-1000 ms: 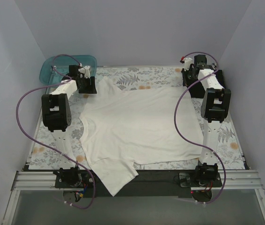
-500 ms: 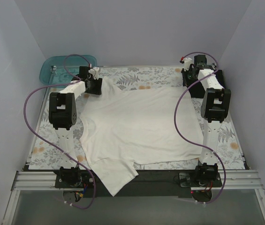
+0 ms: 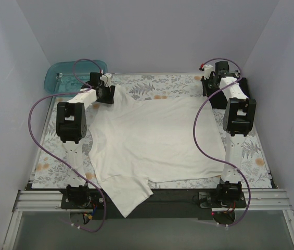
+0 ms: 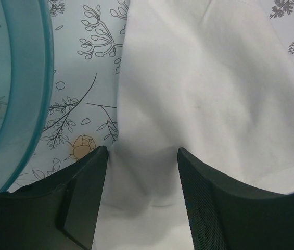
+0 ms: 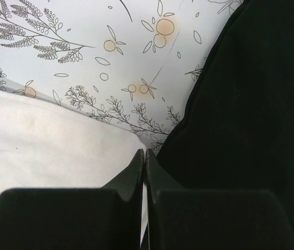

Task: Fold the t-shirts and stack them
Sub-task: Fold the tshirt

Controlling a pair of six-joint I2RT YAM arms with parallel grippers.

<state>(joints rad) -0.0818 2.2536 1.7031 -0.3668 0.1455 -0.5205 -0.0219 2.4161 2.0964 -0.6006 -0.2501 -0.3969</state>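
From above, the white t-shirt [image 3: 157, 138] lies spread across the middle of the flowered cloth [image 3: 251, 151] that covers the table, mostly flat with some wrinkles, and one sleeve hangs over the near edge between the two arm bases. The left gripper [image 3: 107, 95] is down at the shirt's far left corner, close to the teal tub [image 3: 66, 73] in the far left corner of the table. The right gripper [image 3: 210, 92] is low at the far right, just beside the shirt's far right corner. In the left wrist view the two dark fingers [image 4: 81, 200] stand well apart, released, with a soft puckered fold of the white shirt lying in the gap between them; the shirt's edge runs up the middle of the view, flowered cloth shows to its left and the curved wall of the tub fills the left side. In the right wrist view the jaws are pressed together to a thin slit, right where the edge of the white shirt on the left meets the black t-shirt [image 5: 251, 104] on the right; I cannot tell whether any fabric is nipped between them, and flowered cloth lies bare beyond the tips
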